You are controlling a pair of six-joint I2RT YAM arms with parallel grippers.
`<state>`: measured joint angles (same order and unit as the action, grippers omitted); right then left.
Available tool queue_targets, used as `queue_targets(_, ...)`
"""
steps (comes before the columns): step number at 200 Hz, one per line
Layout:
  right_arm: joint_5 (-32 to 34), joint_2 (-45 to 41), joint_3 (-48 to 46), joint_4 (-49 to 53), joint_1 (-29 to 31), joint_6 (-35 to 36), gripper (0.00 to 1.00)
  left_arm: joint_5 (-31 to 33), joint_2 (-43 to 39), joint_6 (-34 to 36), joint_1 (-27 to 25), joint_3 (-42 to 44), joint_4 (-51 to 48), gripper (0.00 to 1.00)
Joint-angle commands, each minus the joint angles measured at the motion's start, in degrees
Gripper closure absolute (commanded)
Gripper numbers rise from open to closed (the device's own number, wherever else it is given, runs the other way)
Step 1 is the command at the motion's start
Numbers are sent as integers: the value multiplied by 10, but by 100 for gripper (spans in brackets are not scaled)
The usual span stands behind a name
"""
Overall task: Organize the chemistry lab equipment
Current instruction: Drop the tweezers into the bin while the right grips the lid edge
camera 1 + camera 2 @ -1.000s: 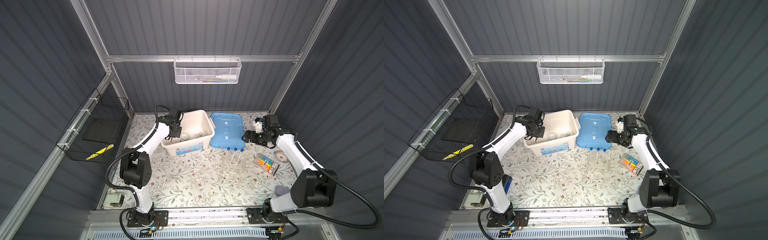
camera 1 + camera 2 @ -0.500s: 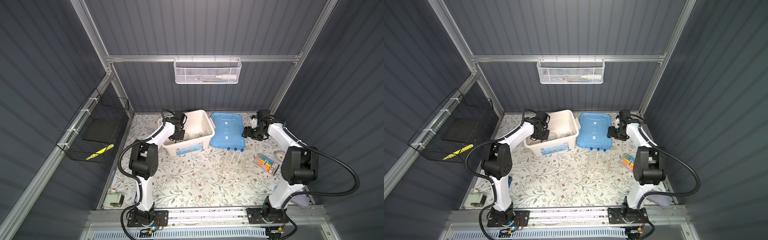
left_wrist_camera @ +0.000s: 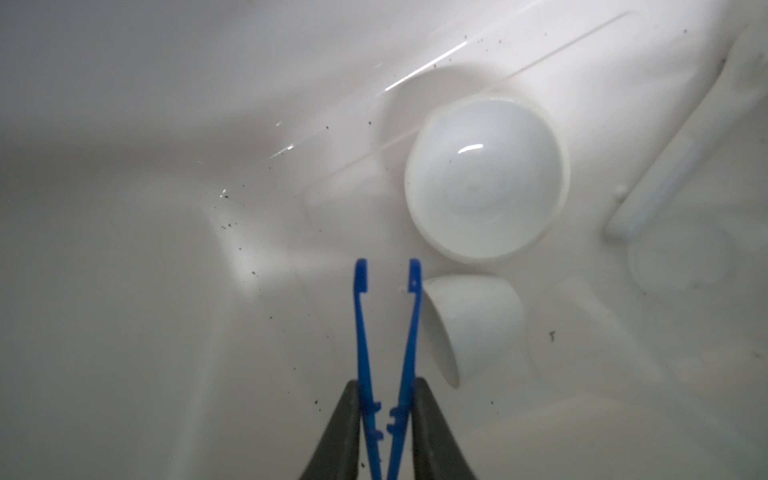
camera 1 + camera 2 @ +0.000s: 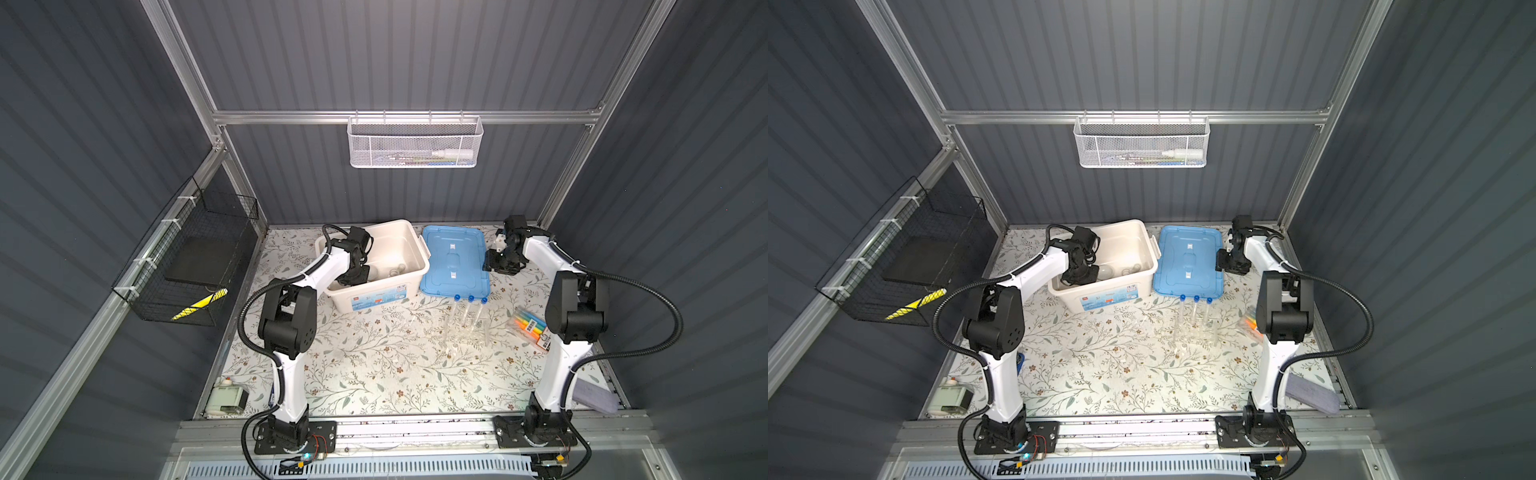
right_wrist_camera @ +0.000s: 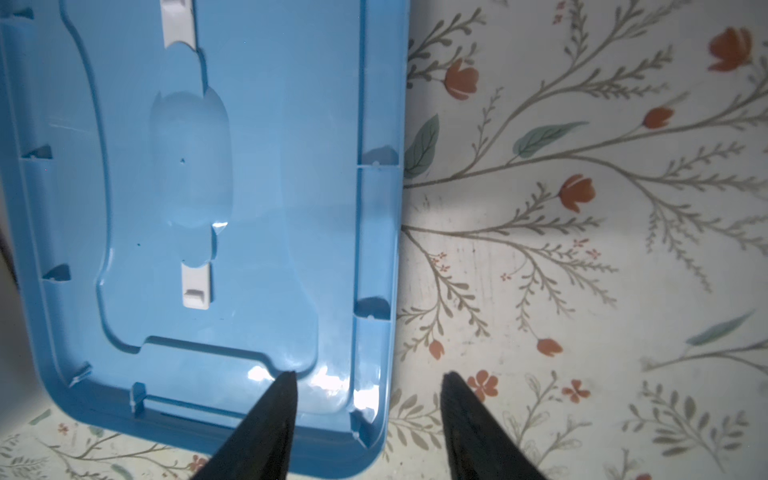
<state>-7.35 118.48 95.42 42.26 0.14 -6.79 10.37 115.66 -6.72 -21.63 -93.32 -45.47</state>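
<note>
Tweezers are held in my left gripper, their long axis running straight out from the fingers into the white bin near the back edge of the table, tips apart and just beside the tipped dish. My right gripper is open astride the long edge of the blue lid lying beside the bin, one finger over the lid and one over the table. I judge it the nearer arm for that lid, whose edge runs between the fingers.
</note>
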Motion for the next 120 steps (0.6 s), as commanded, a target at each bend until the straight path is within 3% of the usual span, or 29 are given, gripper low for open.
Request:
queue_targets(1,15,25,26,29,-3,11,45,-15,-7,-7,4,8,-19,67)
queue_targets(83,19,98,89,45,-11,14,58,-33,-71,-8,4,-8,-25,28)
queue_targets(120,5,124,114,50,-11,11,63,-35,-107,-10,2,-17,-24,19)
